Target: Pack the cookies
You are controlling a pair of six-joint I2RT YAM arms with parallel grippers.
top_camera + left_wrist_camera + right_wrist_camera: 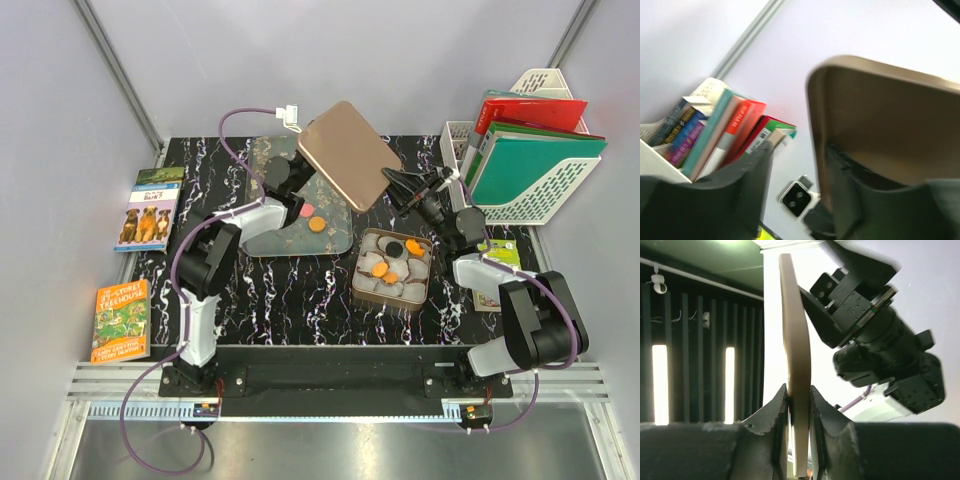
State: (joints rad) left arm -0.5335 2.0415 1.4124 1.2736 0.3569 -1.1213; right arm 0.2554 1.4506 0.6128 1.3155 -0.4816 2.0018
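The rose-gold square tin lid (348, 153) hangs tilted in the air between my grippers. My right gripper (394, 186) is shut on its right edge; the right wrist view shows both fingers (776, 415) pinching the lid (794, 315) edge-on. My left gripper (300, 170) is open at the lid's left edge; in the left wrist view the lid (890, 115) lies against one finger (855, 200), the jaws apart. The open tin (362, 282) holds orange and dark brown cookies (381, 268) in pale wrappers. A pink cookie (308, 210) and an orange cookie (317, 225) lie on a grey-green tray (270, 238).
A white file rack (545, 195) with books stands at the back right, also in the left wrist view (715, 130). Three books (150, 208) (122, 320) lie at the mat's left side. A green packet (503, 252) lies by the right arm.
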